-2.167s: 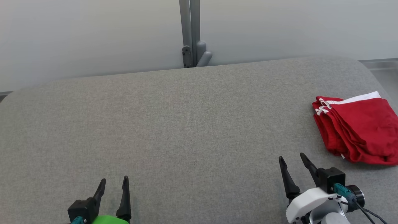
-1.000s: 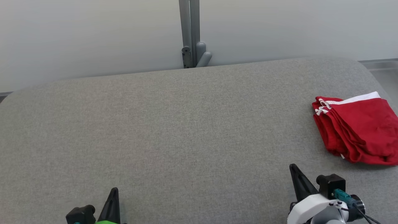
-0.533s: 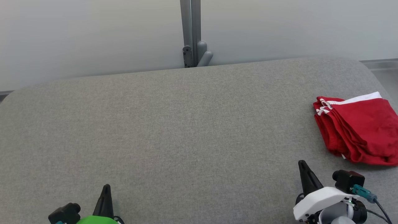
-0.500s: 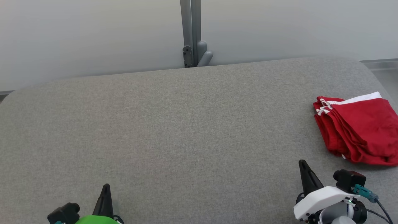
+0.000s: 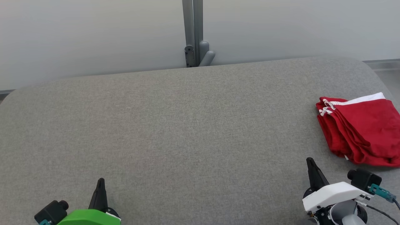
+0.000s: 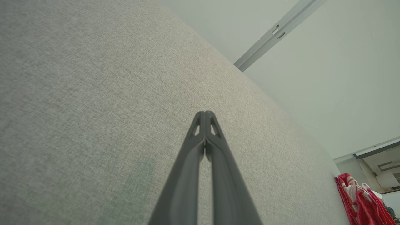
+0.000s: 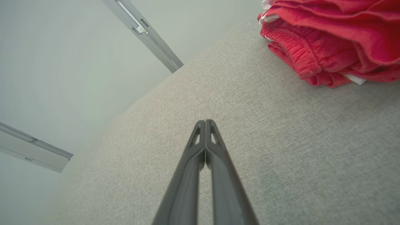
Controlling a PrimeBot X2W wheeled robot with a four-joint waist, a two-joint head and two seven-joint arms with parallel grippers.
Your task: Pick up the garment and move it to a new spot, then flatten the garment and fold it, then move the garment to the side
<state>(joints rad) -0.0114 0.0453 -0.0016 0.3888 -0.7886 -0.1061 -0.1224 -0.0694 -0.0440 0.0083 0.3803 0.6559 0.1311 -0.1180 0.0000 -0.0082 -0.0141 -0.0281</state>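
The folded red fabric garment with white trim [image 5: 359, 131] lies in a stack of layers at the right edge of the grey fabric-covered worktop [image 5: 187, 125], part of it running off the head view's right border. A white band runs along its far edge, and white cord ends show at its far-left corner. A small white tab pokes out from under its near edge. In the right wrist view the garment [image 7: 328, 47] shows its gathered waistband edges, resting flat on the cloth.

The right tool [image 5: 311, 164] sits near the garment, on its near-left side, apart from it and not touching. Its two dark fingers are clenched tip to tip with nothing between them [image 7: 205, 122]. A white housing [image 5: 331, 192] sits behind the fingers.

The left tool [image 5: 100, 184] is well apart from the garment, far to its left along the worktop's near side, with a bright green cover [image 5: 89, 217] behind it. Its fingers are also clenched together and empty [image 6: 205, 114], and the garment [image 6: 359, 200] appears far off beyond them.

Beyond the worktop, far from the garment to its far-left, a grey metal post [image 5: 193, 31] stands upright against a pale wall [image 5: 93, 31].
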